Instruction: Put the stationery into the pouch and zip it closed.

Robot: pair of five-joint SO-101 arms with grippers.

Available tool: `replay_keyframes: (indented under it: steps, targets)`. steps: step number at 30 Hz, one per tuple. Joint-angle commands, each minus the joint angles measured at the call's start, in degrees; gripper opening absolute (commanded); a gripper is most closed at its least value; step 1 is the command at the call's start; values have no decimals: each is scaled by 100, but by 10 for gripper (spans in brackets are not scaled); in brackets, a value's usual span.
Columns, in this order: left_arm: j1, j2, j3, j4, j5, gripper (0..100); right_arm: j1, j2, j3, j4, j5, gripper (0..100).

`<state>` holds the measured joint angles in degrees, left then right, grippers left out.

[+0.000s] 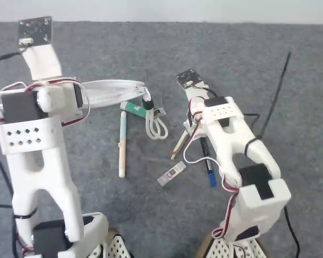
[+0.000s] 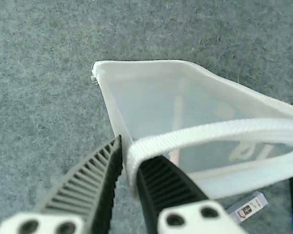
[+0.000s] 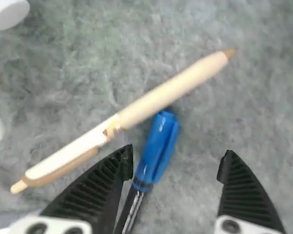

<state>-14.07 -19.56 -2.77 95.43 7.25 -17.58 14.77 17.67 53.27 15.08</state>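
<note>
Grey carpet (image 1: 124,48) underneath, loose items spread on it beside the pouch (image 1: 113,90). Just beside the pouch mouth: a green-and-white stick (image 1: 132,108), touching a looped white cable (image 1: 156,128). Near the pouch, under its mouth end: a long pale pen (image 1: 122,145), lying flat. Farther from the pouch: a small packet (image 1: 171,173), then a cream pen (image 1: 178,146) and a blue pen (image 1: 211,174), well apart from the pouch. The right arm's body covers the upper part of the blue pen from above. A thin black cable (image 1: 274,97) runs across the carpet on the far side from the pouch.

Pouch: white, see-through, lifted off the carpet by one end, mouth unzipped and gaping. Pale shapes show through its wall; cannot tell if they are inside or on the carpet beneath.

Left gripper (image 2: 127,146): fingers nearly together, pinching the pouch's zip band.

Right gripper (image 3: 176,156): fingers spread wide, holding nothing, low over the blue pen. The blue pen's capped end sits between the fingers, nearer one of them. The cream pen lies just past the blue pen's capped end, touching it.
</note>
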Motion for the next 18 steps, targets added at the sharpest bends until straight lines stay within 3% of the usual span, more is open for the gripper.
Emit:
replay_keyframes:
  steps: [1, 18]
  targets:
    - [-9, -62, -268, 44, 70, 10, -31, 242, -563, -66, 132, 274]
    - [-9, -62, -268, 35, 70, 10, -31, 1262, -1820, 831, 158, 3]
